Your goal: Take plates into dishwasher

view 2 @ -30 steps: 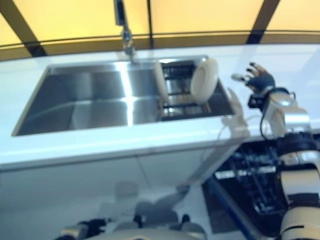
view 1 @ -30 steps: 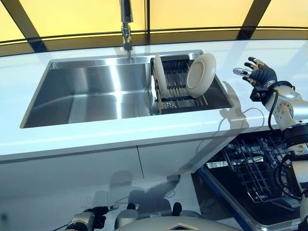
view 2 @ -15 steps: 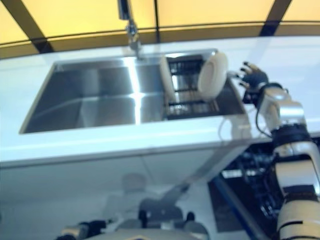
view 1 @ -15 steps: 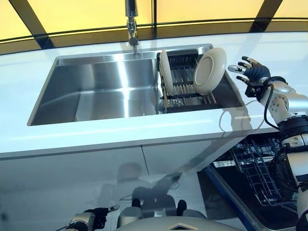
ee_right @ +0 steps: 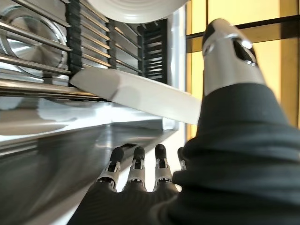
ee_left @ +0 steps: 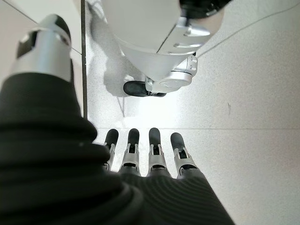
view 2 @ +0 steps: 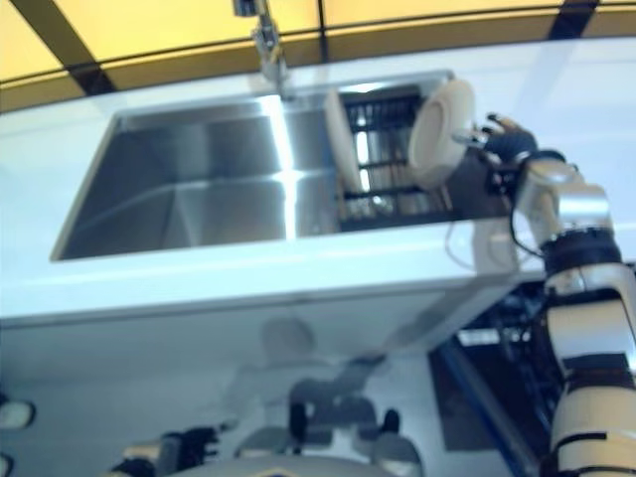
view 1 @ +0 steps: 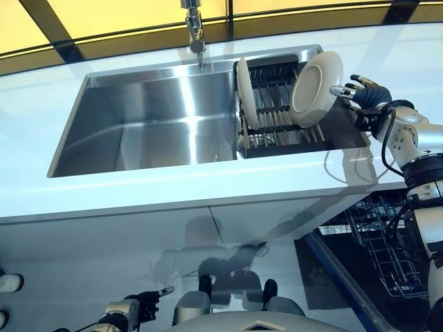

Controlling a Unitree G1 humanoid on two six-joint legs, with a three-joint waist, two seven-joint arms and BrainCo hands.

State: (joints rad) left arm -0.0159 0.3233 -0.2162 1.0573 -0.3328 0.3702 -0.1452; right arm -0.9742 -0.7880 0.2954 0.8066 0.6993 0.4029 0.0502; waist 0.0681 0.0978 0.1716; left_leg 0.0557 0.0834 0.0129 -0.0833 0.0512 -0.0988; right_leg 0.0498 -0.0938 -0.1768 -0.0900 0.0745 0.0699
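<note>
Two white plates stand in a dark wire rack (view 1: 277,121) at the right end of the steel sink. The left plate (view 1: 243,93) stands on edge. The right plate (view 1: 316,79) leans with its face toward me and also shows in the right wrist view (ee_right: 136,9). My right hand (view 1: 361,98) hovers over the counter just right of that plate, open, with its fingertips (view 1: 337,90) by the rim; contact cannot be told. My left hand (view 1: 138,310) hangs low by the floor, open and holding nothing.
A faucet (view 1: 195,28) rises behind the sink basin (view 1: 152,124). The white counter (view 1: 173,190) runs in front of the sink. Below right, the dishwasher stands open with its wire rack (view 1: 387,235) pulled out.
The camera has shifted, moving the whole scene. My right hand has moved left toward the right plate, from well clear of it to right beside its rim.
</note>
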